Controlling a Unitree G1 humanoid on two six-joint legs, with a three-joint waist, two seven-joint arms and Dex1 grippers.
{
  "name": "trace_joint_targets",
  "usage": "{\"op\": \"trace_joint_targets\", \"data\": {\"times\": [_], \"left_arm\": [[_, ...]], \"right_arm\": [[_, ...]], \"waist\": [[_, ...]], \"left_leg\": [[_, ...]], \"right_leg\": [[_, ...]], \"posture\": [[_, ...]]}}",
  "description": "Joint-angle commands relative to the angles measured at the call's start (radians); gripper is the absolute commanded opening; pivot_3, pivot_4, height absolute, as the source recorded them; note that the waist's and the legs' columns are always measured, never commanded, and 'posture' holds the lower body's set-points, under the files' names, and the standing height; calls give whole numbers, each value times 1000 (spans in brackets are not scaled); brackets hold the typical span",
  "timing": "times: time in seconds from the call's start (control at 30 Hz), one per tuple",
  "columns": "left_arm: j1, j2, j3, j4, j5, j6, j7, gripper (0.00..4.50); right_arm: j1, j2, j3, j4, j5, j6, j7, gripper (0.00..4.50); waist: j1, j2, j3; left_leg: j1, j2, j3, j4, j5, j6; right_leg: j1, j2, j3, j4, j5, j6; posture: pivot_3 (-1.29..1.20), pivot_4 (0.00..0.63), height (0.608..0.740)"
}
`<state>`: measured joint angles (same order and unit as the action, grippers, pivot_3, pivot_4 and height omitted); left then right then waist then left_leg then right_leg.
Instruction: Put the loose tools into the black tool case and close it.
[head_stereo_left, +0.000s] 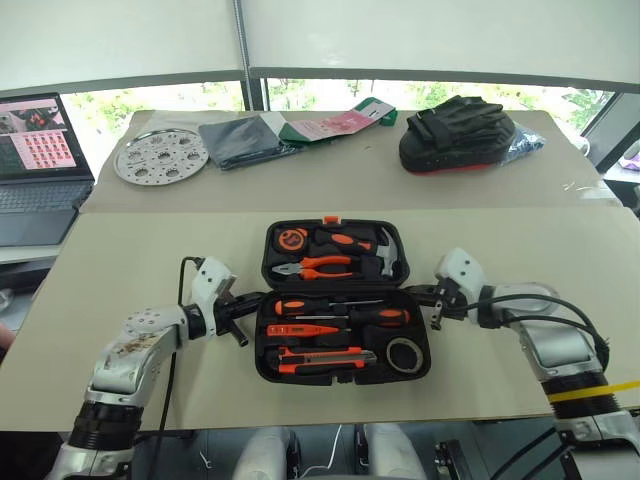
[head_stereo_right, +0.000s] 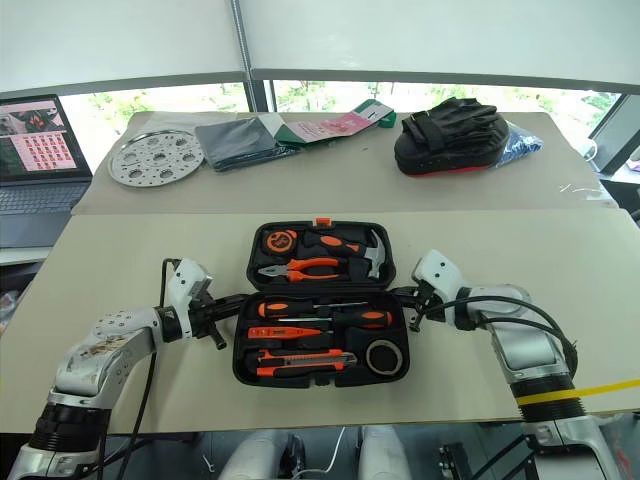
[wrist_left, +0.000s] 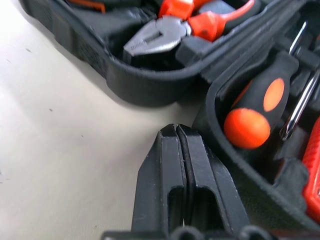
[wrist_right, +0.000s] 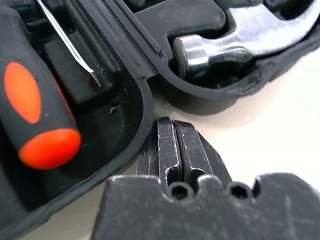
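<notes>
The black tool case lies open on the near table, its lid half on the far side. In the near half lie two black-and-orange screwdrivers, a slim orange tester screwdriver and the orange-black utility knife. My left gripper is shut with nothing in it, its tip on the table by the case's left side near the hinge. At the right side by the hinge, my right gripper is also shut and empty. A screwdriver handle lies just inside the wall.
Pliers, a hammer and a tape measure sit in the far half, a black tape roll in the near half. The far table holds a perforated metal disc, dark cloth and a black padded bag. A laptop stands at the left.
</notes>
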<state>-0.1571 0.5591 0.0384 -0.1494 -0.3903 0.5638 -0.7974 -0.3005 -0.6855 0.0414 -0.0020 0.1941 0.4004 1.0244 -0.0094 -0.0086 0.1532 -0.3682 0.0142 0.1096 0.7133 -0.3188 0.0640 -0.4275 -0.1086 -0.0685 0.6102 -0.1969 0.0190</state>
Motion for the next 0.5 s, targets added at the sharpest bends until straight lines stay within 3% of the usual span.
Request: {"op": "trace_joint_targets", "data": {"times": [0.03, 0.07, 0.13, 0.23, 0.3, 0.4, 0.5], "left_arm": [[-15, 71, 15, -9, 68, 39, 58, 0], [-19, 84, 37, -4, 35, 68, 40, 547], [-34, 110, 85, 4, -36, 133, 8, 1054], [-90, 150, 140, 30, -109, 239, -16, 2267], [-199, 175, 134, 46, -155, 367, -16, 2865], [-327, 156, 98, 62, -164, 516, 51, 4007], [-408, 102, 60, 94, -147, 553, 100, 4007]], "right_arm": [[6, -70, -58, -88, 83, 139, 36, 679], [3, -88, -65, -94, 91, 148, 43, 1151], [-19, -99, -101, -98, 128, 183, 32, 1718], [-86, -127, -152, -117, 244, 371, 48, 2837], [-250, -176, -84, -91, 268, 682, 14, 3423], [-376, -194, 25, -46, 206, 759, -32, 4490], [-494, -99, 23, 73, 209, 855, -120, 4490]], "waist": [[0, 0, 0], [1, 0, 0], [-1, 0, 0], [-3, 0, 0], [-3, 0, 1], [5, -2, 1], [8, -5, -1]], "left_leg": [[0, 0, 0, 0, 0, 0], [0, 0, 0, 0, 0, 0], [1, 0, 0, 0, 0, 0], [0, 0, 0, 0, 0, 0], [0, 0, 0, 1, 0, 0], [-7, 0, 0, 3, 1, 2], [-5, 0, 0, 2, 1, 0]], "right_leg": [[0, 0, 0, 0, 0, 0], [0, 0, 0, 0, 0, 0], [0, 0, 0, 0, 0, -1], [-1, 0, 1, 1, 0, -2], [-2, 0, 1, 1, 1, -2], [-8, -1, 0, 3, 3, -4], [-6, 1, 0, 2, 3, -4]], "posture": [[0, 150, 740], [0, 150, 740], [0, 150, 740], [0, 150, 740], [0, 150, 740], [0, 150, 740], [0, 150, 740]]}}
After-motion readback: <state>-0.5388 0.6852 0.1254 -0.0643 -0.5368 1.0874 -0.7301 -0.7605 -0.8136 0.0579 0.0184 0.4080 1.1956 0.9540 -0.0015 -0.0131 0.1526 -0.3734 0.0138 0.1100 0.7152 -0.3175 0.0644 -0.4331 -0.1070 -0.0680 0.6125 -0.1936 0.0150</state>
